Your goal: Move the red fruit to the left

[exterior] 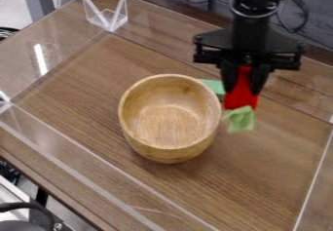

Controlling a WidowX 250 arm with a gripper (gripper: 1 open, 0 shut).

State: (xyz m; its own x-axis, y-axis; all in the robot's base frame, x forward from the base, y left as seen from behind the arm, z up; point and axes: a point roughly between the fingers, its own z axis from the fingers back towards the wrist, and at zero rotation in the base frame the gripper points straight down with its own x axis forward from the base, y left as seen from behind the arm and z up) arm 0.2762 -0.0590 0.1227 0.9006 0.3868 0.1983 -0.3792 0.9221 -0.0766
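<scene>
- The small bright red toy strawberry with a light green stem (pixel 240 102) is grasped by the black gripper (pixel 243 91), lifted just right of the round wooden bowl (pixel 169 117)
- A flat green rectangular block (pixel 213 86) is seen behind the bowl's right rim

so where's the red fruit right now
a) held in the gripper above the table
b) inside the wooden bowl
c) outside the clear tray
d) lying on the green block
a) The red fruit hangs clamped in the gripper, lifted just right of the wooden bowl.
</scene>
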